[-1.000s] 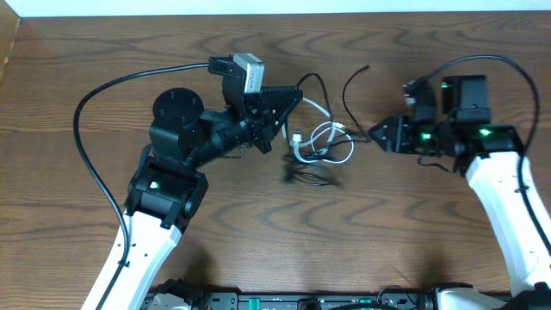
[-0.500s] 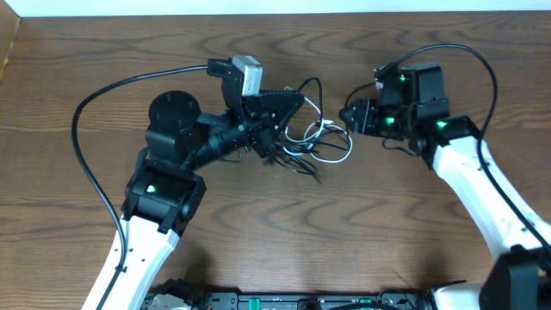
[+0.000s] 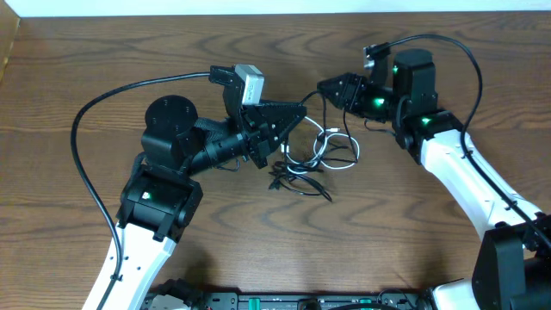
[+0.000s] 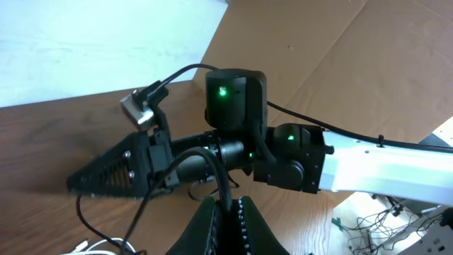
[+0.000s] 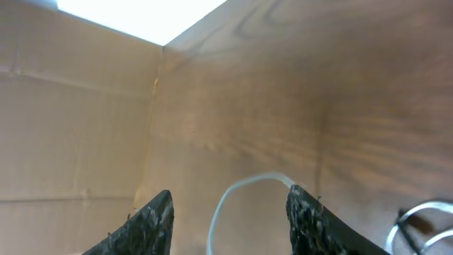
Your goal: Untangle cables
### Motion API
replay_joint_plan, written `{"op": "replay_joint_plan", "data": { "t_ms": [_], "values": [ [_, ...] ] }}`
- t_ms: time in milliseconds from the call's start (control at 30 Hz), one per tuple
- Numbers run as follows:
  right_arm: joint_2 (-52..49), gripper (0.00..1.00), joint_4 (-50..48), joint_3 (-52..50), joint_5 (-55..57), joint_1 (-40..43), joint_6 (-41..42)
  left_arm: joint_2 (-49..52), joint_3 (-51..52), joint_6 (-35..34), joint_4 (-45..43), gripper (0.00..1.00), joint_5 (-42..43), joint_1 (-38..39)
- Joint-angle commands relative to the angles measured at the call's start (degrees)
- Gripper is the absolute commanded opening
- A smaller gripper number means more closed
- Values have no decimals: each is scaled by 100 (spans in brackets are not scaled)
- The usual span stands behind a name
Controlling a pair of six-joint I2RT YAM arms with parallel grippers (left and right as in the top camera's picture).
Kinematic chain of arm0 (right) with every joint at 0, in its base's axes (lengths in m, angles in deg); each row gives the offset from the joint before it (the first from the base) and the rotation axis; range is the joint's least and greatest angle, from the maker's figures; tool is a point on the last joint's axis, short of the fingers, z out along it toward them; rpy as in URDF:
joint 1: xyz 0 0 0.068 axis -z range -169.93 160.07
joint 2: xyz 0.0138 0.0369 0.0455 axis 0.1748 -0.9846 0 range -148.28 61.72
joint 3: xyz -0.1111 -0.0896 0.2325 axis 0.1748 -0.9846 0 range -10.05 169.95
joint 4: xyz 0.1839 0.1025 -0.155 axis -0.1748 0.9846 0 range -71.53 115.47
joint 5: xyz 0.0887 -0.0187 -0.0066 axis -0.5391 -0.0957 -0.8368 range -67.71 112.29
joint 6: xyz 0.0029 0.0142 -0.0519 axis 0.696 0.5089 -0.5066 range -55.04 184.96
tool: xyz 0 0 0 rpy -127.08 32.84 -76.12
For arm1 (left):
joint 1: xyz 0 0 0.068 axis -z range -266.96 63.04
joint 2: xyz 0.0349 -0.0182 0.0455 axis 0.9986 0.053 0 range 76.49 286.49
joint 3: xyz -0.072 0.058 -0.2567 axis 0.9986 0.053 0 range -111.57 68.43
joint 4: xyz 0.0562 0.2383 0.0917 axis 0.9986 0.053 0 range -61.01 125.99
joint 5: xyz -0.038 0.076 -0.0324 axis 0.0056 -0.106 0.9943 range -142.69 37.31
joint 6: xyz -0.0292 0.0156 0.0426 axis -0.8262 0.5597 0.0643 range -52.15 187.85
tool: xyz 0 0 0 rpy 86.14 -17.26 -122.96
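Cable bundle (image 3: 317, 158) sits mid-frame in the overhead view on the wood table (image 3: 387, 250), just below the two gripper tips. White loops lie on its right side and black cords trail to the lower left. Not separated yet; the loops overlap and cross.

L gripper (image 3: 295, 110), just left of centre, is clamped tight. Its wrist view shows a black cord (image 4: 226, 188) coming up out of the pinched fingertips, so it's gripping that strand. The tip is at the bundle's upper-left edge.

R gripper (image 3: 327, 86), upper centre-right, points left toward the L gripper. Its jaws stand apart w/ nothing btwn them. In its wrist view a white cord (image 5: 244, 180) arcs across the gap beyond the fingers, and it looks untouched.

Step in hand, my read: the L side anchors one black strand while the R side lines up a second grab, prob. the white loop. The task looks early to mid: one strand is held and the rest is tangled.

Next move calls for:
- The R gripper drops onto a single strand and closes on that one only, not two at once.
- Both arms then draw apart left-right across the frame, slowly, so the loops slide out rather than cinch.

Risks:
- The tips are near each other and could bump.
- The thin cord may slip from the pinch.
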Motion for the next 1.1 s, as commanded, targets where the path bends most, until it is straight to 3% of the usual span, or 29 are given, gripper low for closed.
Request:
{"op": "replay_joint_plan", "data": {
  "t_ms": [0,200,433,767,1067],
  "values": [
    [2,48,179,-4,-542,-229,-46,-85,-9,35,-28,8,146,9],
    [2,48,586,-7,-470,-765,-280,-85,-9,76,-44,8,146,9],
    [-4,49,1189,-7,588,-1196,-625,-87,-9,72,-44,8,170,9],
    [-7,54,1333,-7,474,-1449,-957,-90,-9,76,-50,8,212,9],
    [-9,53,1558,-7,389,-1464,-1180,-98,-9,74,-313,8,214,9]
  ]
}}
